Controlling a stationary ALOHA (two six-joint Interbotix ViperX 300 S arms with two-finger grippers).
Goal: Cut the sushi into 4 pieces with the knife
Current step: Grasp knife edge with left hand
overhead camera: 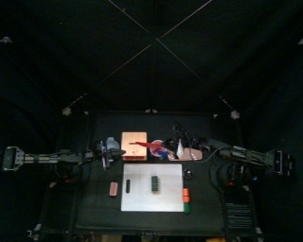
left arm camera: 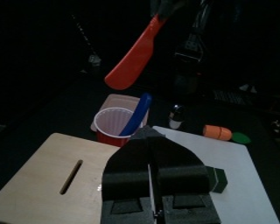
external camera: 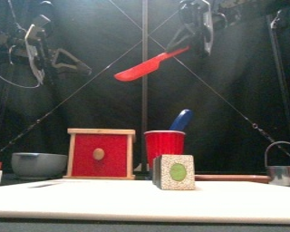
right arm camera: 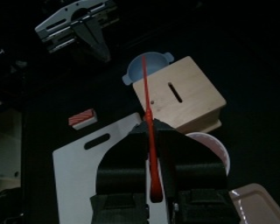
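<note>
My right gripper (external camera: 196, 34) is shut on the handle of a red toy knife (external camera: 150, 65) and holds it high above the table, blade pointing left. In the right wrist view the knife (right arm camera: 150, 144) runs edge-on between the jaws. The dark green sushi roll (external camera: 174, 172) lies on the white cutting board (external camera: 135, 201), whole, in front of the red cup (external camera: 165, 145) that holds the blue knife (external camera: 181, 120). My left gripper (external camera: 36, 47) hangs shut and empty, high above the table's left side, over the blue-grey bowl.
The wooden box with a red drawer front (external camera: 101, 154) stands left of the cup, with a blue-grey bowl (external camera: 39, 164) further left. A metal pail (external camera: 281, 172) sits at the right. A small orange and green toy lies by the board's right edge, another (overhead camera: 114, 189) by its left.
</note>
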